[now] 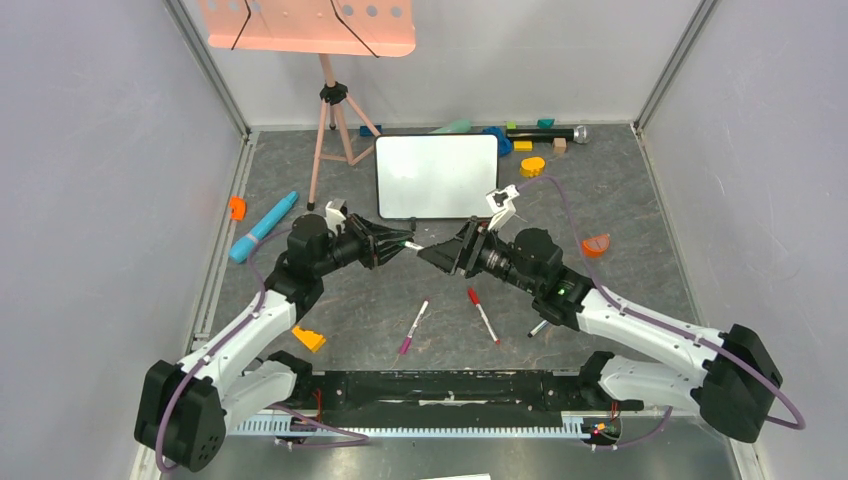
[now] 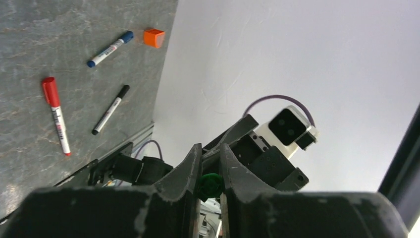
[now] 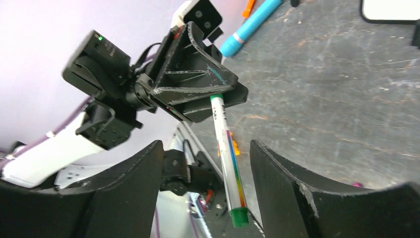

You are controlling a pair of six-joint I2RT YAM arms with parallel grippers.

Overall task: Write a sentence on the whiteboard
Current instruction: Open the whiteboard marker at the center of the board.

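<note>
The whiteboard (image 1: 437,176) stands propped up toward the far edge of the table (image 1: 620,215), about midway between its sides, and I read its face as blank: none of the sentence is on it yet. Just short of the board's near edge my two arms meet. The left gripper (image 1: 405,244) is clenched on one end of a white marker (image 3: 228,148), and the right gripper (image 1: 432,256) stands released, one finger on either side of the barrel without touching it. My worry is the pull-away. If I draw the right arm back crooked, a finger could catch the barrel and lever it out of that end-on grip. Held so near its end, the marker may also swivel once I press it on the board. I cannot tell whether the green end (image 3: 239,216) is a cap; if it is, the stroke leaves nothing. The overhead view alone gives me the whole board. The right wrist view catches only a corner of it but shows the grip plainly. The left wrist view shows no board, just something green pinched between its fingers and a red pen (image 2: 55,116) loose on the table.
</note>
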